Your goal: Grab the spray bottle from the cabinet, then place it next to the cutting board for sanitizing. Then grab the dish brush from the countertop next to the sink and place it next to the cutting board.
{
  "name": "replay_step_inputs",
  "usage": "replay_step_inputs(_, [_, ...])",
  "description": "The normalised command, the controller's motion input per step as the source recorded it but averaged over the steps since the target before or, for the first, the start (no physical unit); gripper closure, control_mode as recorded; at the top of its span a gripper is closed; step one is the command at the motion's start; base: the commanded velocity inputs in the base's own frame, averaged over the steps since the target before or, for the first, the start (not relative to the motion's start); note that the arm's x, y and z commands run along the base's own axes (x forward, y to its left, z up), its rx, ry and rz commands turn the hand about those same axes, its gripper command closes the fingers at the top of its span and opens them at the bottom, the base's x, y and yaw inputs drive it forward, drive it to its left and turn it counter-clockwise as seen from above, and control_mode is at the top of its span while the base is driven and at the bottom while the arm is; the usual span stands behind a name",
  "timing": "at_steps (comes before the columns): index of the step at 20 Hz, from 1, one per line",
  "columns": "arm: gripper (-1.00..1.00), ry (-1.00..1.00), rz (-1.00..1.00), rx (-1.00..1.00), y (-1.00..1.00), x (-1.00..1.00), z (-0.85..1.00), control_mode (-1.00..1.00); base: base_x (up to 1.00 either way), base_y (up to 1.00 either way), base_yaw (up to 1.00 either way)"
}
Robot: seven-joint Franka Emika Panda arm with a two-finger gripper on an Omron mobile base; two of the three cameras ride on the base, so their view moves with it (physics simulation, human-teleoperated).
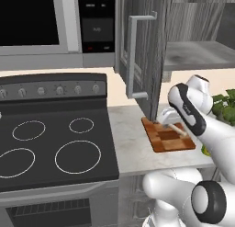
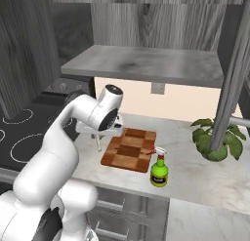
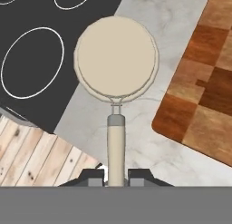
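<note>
My gripper (image 3: 116,177) is shut on the tan stick handle of the dish brush (image 3: 116,60). Its round cream head hangs over the strip of countertop (image 3: 154,19) between the stovetop and the cutting board (image 3: 204,82). From the right base view, the gripper (image 2: 99,136) hovers just off the left edge of the checkered cutting board (image 2: 129,150). The green spray bottle (image 2: 159,170) stands upright on the countertop at the board's front right corner. The cabinet (image 1: 142,51) stands open above, with its grey shelf (image 2: 146,64) bare.
The black stovetop (image 1: 50,148) lies left of the board, with a microwave (image 1: 32,19) above it. A leafy potted plant (image 2: 215,137) sits right of the board. The open cabinet door's bar handle (image 1: 132,56) hangs over the counter near my arm.
</note>
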Motion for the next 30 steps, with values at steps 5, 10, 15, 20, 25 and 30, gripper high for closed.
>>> replay_step_inputs(5, [1.0, 0.0, -0.06, 0.0, 0.17, 0.0, -0.69, -1.0, 0.0, 0.0, 0.0])
replay_step_inputs(10, [1.0, -0.01, -0.11, 0.0, 0.23, 0.03, -0.3, -1.0, 0.0, 0.0, 0.0])
replay_step_inputs(15, [1.0, 0.0, -0.03, 0.02, 0.29, 0.26, -0.24, -1.0, 0.0, 0.0, 0.0])
replay_step_inputs(20, [1.0, 0.0, 0.0, 0.01, 0.06, 0.33, -0.16, -1.0, 0.0, 0.0, 0.0])
replay_step_inputs(25, [1.0, 0.0, 0.0, 0.04, 0.0, 0.37, -0.24, -1.0, 0.0, 0.0, 0.0])
replay_step_inputs(30, [1.0, 0.0, 0.0, 0.03, 0.04, 0.3, -0.28, -1.0, 0.0, 0.0, 0.0])
